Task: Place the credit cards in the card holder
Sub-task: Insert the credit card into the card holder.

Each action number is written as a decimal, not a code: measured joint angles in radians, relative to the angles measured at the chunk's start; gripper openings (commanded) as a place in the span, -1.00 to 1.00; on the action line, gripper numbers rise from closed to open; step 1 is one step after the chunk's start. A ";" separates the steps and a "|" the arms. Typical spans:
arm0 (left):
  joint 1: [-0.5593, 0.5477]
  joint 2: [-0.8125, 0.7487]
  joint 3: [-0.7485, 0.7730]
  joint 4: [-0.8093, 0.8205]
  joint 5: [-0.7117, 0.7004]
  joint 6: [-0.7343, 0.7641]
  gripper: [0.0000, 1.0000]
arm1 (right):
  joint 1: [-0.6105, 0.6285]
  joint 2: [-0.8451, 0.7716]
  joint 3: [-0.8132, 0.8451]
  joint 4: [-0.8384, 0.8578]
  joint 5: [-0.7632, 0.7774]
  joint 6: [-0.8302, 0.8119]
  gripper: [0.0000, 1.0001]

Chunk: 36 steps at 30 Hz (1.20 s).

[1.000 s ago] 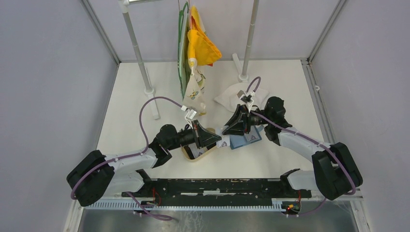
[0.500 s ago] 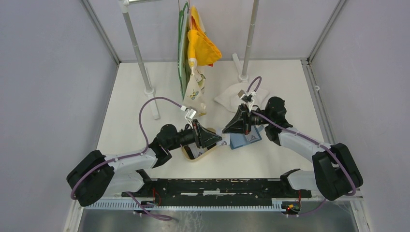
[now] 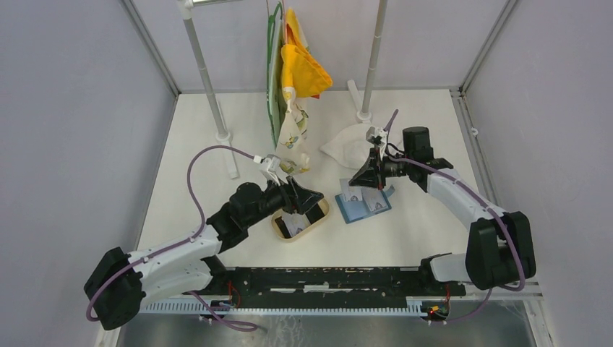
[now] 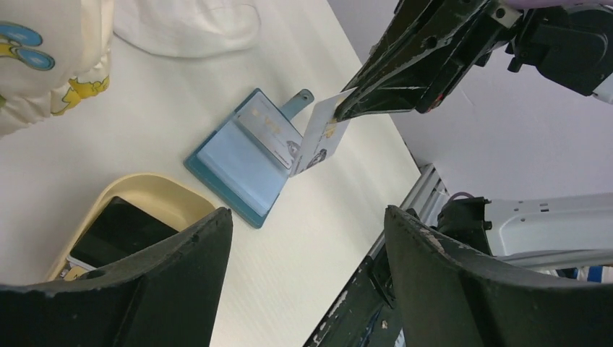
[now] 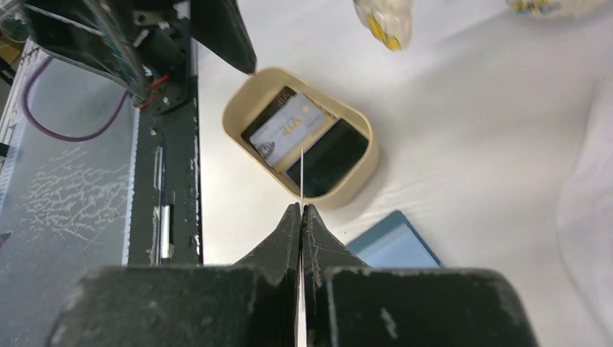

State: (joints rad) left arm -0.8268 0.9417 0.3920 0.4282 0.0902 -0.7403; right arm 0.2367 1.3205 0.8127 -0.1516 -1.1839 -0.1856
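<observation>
Table (image 3: 195, 181): bearing everything. Left claw (image 4: 307, 213): hanging over the tray (image 3: 278, 230), jaws gaping, gripping nothing. Right claw (image 5: 301, 210): pinching one card (image 4: 318, 134) edge-on above the wallet (image 4: 238, 155), which is lying open beside the tray. Other cards (image 5: 336, 155): one in the wallet, the rest sitting in the tray.

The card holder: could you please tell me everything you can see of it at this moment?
The card holder is a flat blue wallet, lying open on the white table beside the tan tray. Its inside shows clear pockets, one holding a tucked card, and a closing tab sticks out from one edge. The right gripper, shut on a light card, holds it tilted at the pockets; contact is unclear.
</observation>
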 measured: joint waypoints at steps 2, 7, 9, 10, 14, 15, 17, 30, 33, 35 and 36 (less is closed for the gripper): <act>0.000 0.029 0.039 -0.040 -0.014 0.001 0.59 | -0.017 0.043 0.032 -0.094 0.020 -0.069 -1.00; -0.010 0.175 0.113 -0.047 0.000 0.001 0.42 | -0.071 0.128 0.053 -0.248 0.073 -0.174 -1.00; -0.036 0.236 0.130 -0.047 -0.008 0.001 0.28 | -0.101 0.142 0.053 -0.278 0.089 -0.191 -1.00; -0.057 0.270 0.143 -0.048 -0.013 0.001 0.18 | -0.119 0.149 0.053 -0.290 0.096 -0.199 -1.00; -0.157 0.419 0.246 -0.083 -0.065 0.008 -0.14 | -0.161 0.183 0.053 -0.315 0.119 -0.213 -1.00; -0.177 0.457 0.278 -0.093 -0.081 0.011 -0.18 | -0.169 0.196 0.053 -0.319 0.125 -0.213 -1.00; -0.209 0.532 0.345 -0.120 -0.114 0.018 -0.26 | -0.179 0.216 0.053 -0.325 0.135 -0.213 -1.00; -0.248 0.834 0.611 -0.330 -0.250 0.054 -0.63 | -0.220 0.283 0.053 -0.328 0.150 -0.209 -0.99; -0.249 0.867 0.618 -0.350 -0.265 0.054 -0.70 | -0.225 0.306 0.053 -0.329 0.149 -0.208 -1.00; -0.249 0.887 0.621 -0.373 -0.277 0.054 -0.72 | -0.225 0.315 0.053 -0.328 0.146 -0.205 -1.00; -0.249 0.896 0.623 -0.385 -0.283 0.054 -0.73 | -0.226 0.317 0.053 -0.328 0.146 -0.204 -1.00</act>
State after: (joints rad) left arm -1.0756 1.8378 1.0145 0.0437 -0.1932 -0.6861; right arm 0.0109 1.6379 0.8661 -0.4801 -1.0378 -0.3897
